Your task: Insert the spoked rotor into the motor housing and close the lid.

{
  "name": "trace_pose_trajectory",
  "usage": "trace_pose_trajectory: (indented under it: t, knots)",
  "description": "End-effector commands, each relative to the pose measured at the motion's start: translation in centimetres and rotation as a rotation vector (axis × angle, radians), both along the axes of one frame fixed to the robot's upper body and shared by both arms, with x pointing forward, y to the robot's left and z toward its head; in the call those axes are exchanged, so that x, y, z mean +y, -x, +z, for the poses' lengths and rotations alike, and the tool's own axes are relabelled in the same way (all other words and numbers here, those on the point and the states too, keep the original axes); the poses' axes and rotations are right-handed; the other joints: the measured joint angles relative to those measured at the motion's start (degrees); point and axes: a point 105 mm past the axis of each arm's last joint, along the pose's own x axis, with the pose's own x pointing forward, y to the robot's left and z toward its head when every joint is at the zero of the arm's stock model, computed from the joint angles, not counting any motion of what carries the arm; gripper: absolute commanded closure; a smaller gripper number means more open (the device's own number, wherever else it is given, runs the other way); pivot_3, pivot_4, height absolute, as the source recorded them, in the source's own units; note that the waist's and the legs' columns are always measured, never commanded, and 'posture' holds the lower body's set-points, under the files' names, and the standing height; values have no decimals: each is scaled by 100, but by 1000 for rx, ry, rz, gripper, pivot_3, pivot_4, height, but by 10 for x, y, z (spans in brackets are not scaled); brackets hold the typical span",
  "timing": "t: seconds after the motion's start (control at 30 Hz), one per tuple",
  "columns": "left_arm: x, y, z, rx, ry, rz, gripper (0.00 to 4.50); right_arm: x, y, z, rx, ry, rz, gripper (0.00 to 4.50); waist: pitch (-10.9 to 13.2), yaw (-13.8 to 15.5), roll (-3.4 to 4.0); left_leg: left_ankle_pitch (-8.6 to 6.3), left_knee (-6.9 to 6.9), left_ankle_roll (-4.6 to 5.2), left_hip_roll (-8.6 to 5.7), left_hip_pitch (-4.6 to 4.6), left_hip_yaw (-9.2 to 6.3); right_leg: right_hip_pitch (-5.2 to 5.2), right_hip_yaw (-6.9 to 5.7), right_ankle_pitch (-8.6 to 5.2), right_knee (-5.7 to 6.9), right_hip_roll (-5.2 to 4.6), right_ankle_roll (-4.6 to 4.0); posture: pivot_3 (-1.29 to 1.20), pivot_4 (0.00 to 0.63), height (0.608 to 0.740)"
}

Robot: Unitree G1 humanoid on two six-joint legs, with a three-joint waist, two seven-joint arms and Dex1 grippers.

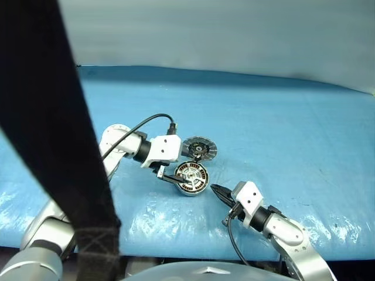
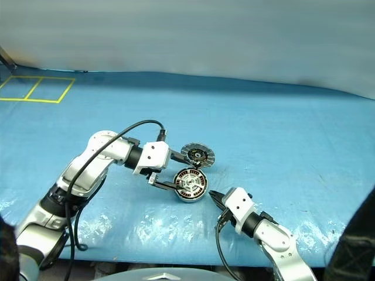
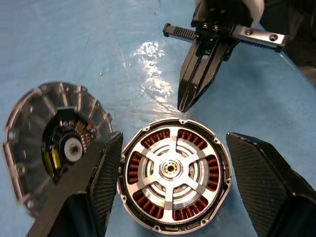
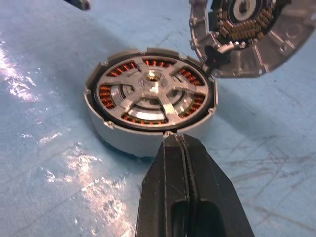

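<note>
Motor housing (image 1: 191,178), frame centre on blue worktop (image 1: 281,134), rotor (image 3: 173,170) seated. Lid (image 1: 199,148) just behind, tilted. Left claw (image 3: 168,187) released astride housing; right claw (image 1: 219,192) clenched, empty. Risk: nudging the housing, lid seating crooked.

One motor housing (image 3: 175,174), round and silvery, with a ring of copper-brown windings. One spoked rotor (image 4: 150,92), with a silver hub and six silver spokes, seated inside the housing. One lid (image 3: 47,143), a grey finned disc with a dark centre, lying just beside the housing. Two grippers: left gripper (image 3: 170,195) and right gripper (image 3: 193,88), each with two black fingers. One table (image 1: 293,134), covered in blue.
</note>
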Motion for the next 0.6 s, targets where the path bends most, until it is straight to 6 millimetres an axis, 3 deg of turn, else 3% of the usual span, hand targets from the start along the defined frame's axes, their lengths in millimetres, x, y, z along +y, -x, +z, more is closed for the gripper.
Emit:
trace_pose_trajectory:
  t: [0.03,0.17,0.33,0.6]
  knots:
    - [17,-10,11,-21,108,150,935,16,-1,23,-60,-57,78,4500,0,1,0,0,0,0,0,2,0,2,0,0,0,-1,0,0,150,740]
    - [26,-7,4,-30,200,232,935,27,-6,25,-49,-71,145,4500,0,6,0,-1,-2,1,-1,1,-1,2,-1,1,-2,-3,-1,0,150,740]
    - [27,11,-11,36,322,279,935,41,-21,26,-61,-77,210,4500,0,-9,0,-2,-4,4,-2,2,0,3,-1,2,-8,-8,-2,0,150,740]
    - [25,20,-36,90,322,368,935,42,-45,3,-11,-50,179,4500,1,3,1,-2,-4,4,-3,9,-2,8,-7,5,-8,-7,-5,0,150,740]
